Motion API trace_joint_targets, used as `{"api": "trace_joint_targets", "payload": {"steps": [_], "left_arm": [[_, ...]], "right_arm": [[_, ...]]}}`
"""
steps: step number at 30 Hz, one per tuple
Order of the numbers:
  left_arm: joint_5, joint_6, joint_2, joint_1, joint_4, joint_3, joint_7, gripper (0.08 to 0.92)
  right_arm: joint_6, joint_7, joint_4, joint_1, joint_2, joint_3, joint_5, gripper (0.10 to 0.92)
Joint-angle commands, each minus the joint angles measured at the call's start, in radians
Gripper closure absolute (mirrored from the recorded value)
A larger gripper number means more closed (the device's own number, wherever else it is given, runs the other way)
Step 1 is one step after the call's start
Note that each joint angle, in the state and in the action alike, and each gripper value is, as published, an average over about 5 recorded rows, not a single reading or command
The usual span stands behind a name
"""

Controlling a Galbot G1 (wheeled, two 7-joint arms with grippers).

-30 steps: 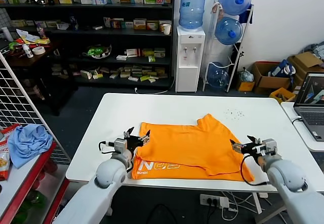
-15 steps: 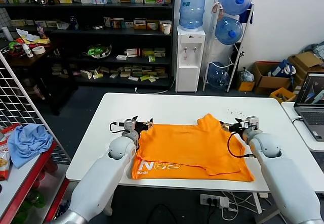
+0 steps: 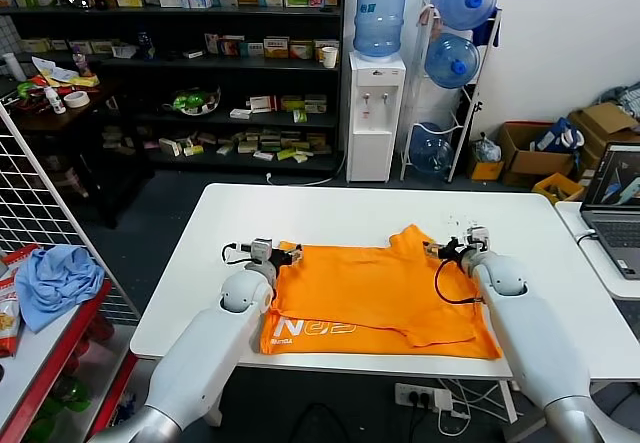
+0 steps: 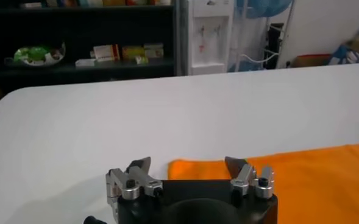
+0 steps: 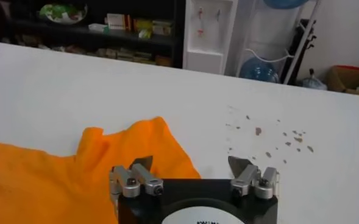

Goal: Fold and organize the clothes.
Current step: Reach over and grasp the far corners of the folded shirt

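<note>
The orange T-shirt (image 3: 375, 288) lies on the white table (image 3: 330, 213), its back part folded forward so a strip with white lettering (image 3: 315, 329) shows along the near edge. My left gripper (image 3: 288, 255) is open at the shirt's far left corner; in the left wrist view the orange edge (image 4: 197, 168) lies between its fingers. My right gripper (image 3: 447, 251) is open at the far right, beside the raised sleeve (image 3: 410, 238); in the right wrist view (image 5: 190, 163) one finger is over the orange fabric (image 5: 130, 149), the other over bare table.
A light blue cloth (image 3: 55, 281) lies on a red rack at the left. A laptop (image 3: 615, 198) sits on a side table at the right. Shelves, a water dispenser (image 3: 375, 113) and boxes stand behind. Small dark specks (image 5: 270, 134) dot the table near the right gripper.
Both grippers have moved away from me, from the shirt's near sides up to its far corners. The shirt itself has not moved.
</note>
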Motion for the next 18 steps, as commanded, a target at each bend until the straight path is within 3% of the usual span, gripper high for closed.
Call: {"api": "trace_joint_targets", "payload": {"steps": [1,18], "left_arm": [[-0.006,0.021,-0.004,0.017,0.011,-0.001,-0.005,0.209],[-0.002,-0.021,0.043,0.098,-0.099,-0.002,-0.003,0.692]], "right_arm": [[0.025,-0.006,-0.071,0.037,0.036,-0.011,-0.034,0.345],[0.055,0.053,-0.044,0.017,0.063,-0.003,-0.029,0.838]]}}
